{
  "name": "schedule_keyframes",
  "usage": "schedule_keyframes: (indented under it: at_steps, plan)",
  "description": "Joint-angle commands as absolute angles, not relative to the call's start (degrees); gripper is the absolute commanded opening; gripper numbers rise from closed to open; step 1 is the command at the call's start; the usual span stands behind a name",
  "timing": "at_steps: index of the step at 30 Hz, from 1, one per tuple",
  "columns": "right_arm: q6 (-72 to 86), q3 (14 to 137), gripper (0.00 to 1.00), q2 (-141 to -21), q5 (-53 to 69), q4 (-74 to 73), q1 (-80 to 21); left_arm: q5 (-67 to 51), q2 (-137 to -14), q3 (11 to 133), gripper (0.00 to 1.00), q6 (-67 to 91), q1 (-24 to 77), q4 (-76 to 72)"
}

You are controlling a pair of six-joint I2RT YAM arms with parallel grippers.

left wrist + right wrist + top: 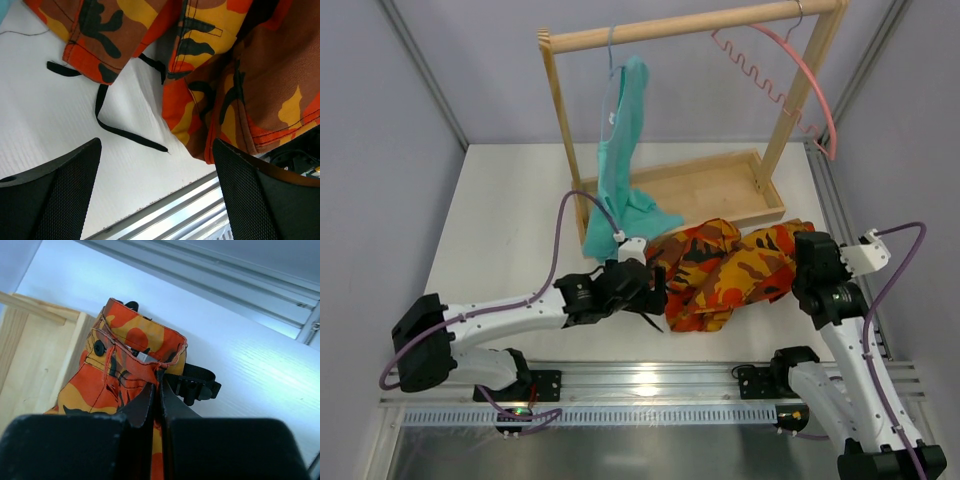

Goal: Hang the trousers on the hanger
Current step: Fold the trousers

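The trousers point(730, 270) are lying crumpled on the white surface point(500, 200), just in front of the wooden tray point(720, 185). The right gripper point(157, 386) is pinching their waistband, its jaws pressed together on the cloth. The left gripper point(156, 145) is hovering with its jaws wide apart above a black drawstring point(125, 132), beside a leg hem. The hanger point(817, 88) is hanging from the rail point(690, 28), well apart from the trousers.
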State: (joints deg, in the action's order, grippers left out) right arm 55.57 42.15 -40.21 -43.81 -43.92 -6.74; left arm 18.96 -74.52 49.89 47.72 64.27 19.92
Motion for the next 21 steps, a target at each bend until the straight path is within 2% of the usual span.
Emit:
schedule_keyframes:
  at_steps: [1,8,18,19,21]
  plan:
    - [54.58,42.45,0.04,-38.42,-51.58,-47.19,-6.42,15.40,-76.11,48.87,0.91,46.14,64.42,15.31]
    - [54.05,41.93,0.04,-35.69,-52.12,-47.20,-6.33,13.35,-83.64,50.18,0.90,45.35,64.42,8.87]
    - [48.87,38.94,0.04,-31.47,-48.34,-42.90,-6.42,17.32,-101.58,66.79,0.81,47.72,61.35,12.14]
    - [48.52,38.67,0.04,-31.03,-48.17,-42.54,-6.33,15.66,-102.38,67.23,0.78,47.72,61.09,11.08]
    - [47.64,38.23,0.04,-30.59,-48.08,-42.02,-6.33,14.42,-103.35,67.24,0.58,48.34,61.08,9.50]
